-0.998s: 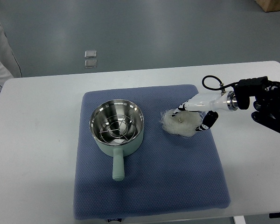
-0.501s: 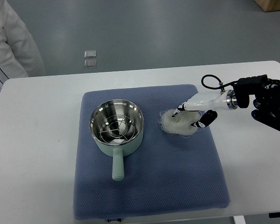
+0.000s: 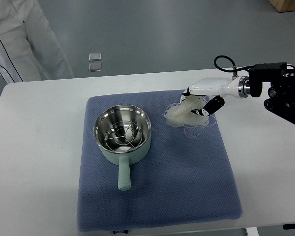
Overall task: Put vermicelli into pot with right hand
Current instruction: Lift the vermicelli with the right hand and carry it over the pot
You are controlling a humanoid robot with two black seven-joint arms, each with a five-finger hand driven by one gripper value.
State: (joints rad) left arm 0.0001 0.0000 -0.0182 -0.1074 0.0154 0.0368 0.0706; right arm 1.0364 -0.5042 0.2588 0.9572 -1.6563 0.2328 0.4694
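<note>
A pale green pot (image 3: 122,135) with a steel inside and a wire rack stands on the blue mat (image 3: 157,196), its handle pointing toward me. To its right a white tangle of vermicelli (image 3: 183,116) hangs partly lifted off the mat. My right hand (image 3: 199,103), white with black fingertips, is shut on the vermicelli from above, and loose strands trail down onto the mat. The arm comes in from the right edge. No left arm shows.
The mat lies on a white table (image 3: 34,147). A person in a white coat (image 3: 24,39) stands at the far left corner of the table. Two small clear items (image 3: 95,62) lie on the grey floor beyond.
My right hand has closed on the vermicelli and risen, drawing the bundle up and slightly away from me. The person in white has stepped further into view at the top left.
</note>
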